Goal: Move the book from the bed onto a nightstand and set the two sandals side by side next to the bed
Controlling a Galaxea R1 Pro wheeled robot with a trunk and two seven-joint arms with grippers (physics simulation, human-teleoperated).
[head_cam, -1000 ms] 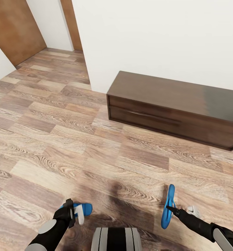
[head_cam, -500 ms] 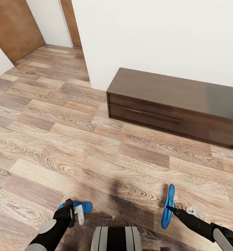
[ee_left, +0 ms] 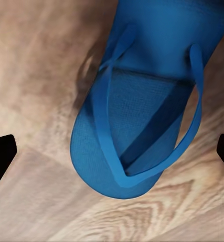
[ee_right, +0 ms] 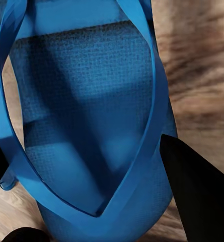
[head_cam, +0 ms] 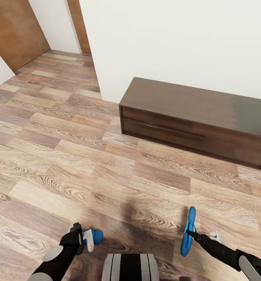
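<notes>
Two bright blue sandals are in view; the book, bed and nightstand are out of view. My right gripper (head_cam: 190,233) is shut on one sandal (head_cam: 189,230), which hangs on edge above the wood floor; the right wrist view shows its strap (ee_right: 152,96) beside a dark finger (ee_right: 197,196). My left gripper (head_cam: 83,239) is open, with its fingertips (ee_left: 2,154) spread wide. The other sandal (ee_left: 142,111) lies strap side toward the camera between them, over the floor, and also pokes out past that gripper as the other sandal (head_cam: 94,235).
A long low dark brown cabinet (head_cam: 193,117) stands against the white wall (head_cam: 177,39) ahead on the right. A brown door (head_cam: 13,31) is at the far left, beyond a wall corner. Wood-plank floor (head_cam: 68,156) spreads between me and them.
Less blue of the left sandal shows beside the left gripper than a second ago. The view has crept slightly. The right gripper and its sandal hold the same pose.
</notes>
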